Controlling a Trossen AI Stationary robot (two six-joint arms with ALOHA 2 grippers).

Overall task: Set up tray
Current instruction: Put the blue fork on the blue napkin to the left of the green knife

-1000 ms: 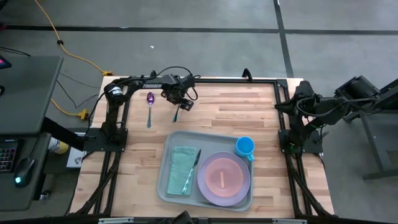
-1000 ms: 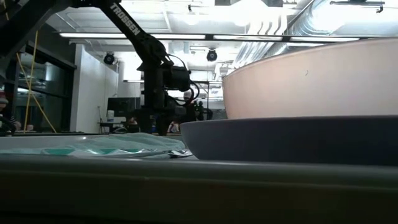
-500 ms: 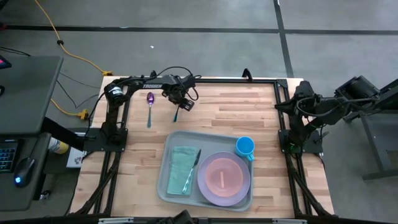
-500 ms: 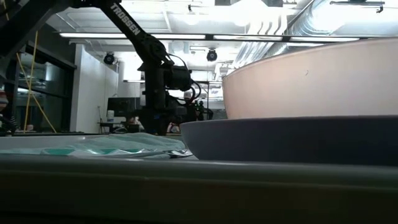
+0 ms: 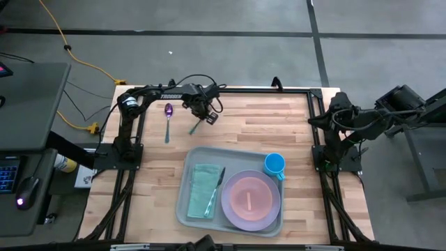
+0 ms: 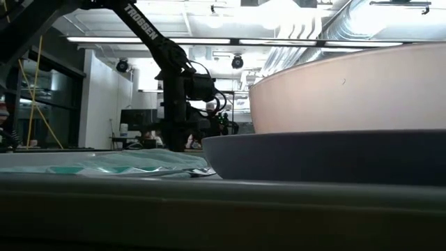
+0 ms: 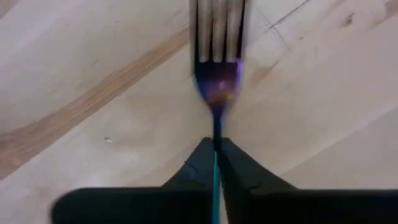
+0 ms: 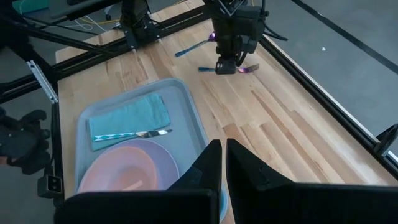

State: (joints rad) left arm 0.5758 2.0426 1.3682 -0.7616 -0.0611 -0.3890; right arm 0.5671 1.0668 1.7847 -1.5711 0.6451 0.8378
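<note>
A fork [image 5: 197, 125] with a teal handle and purple head lies slanted on the wooden table, beyond the tray's far left corner. My left gripper [image 5: 204, 115] stands over it, pointing down and shut on it. The pale grey-green tray [image 5: 191, 162] sits at the table's near middle. It holds a teal napkin [image 5: 203, 189] with a knife [image 5: 218, 180] along its right side, a pink bowl on a purple plate [image 5: 251, 201] and a blue cup [image 5: 274, 164]. My right gripper [image 8: 222, 155] is shut on nothing, held high at the table's right side. My left gripper pinches the fork's thin handle [image 7: 216, 144] between its two fingers, just behind the purple head. The fingers come from above, pointing down, and lie across the fork. In the right wrist view the teal handle [image 8: 207, 68] and the tines stick out on either side, low over the table.
A purple spoon [image 5: 168, 120] lies on the table left of the fork. Bare wood stretches between the tray's far rim and the table's far edge. Black frame rails [image 5: 265, 89] border the table.
My left gripper has shut on the fork and sunk slightly. The fork has turned about on the table: it lay pointing from far to near, and it now lies slanted with its handle end toward the near left.
</note>
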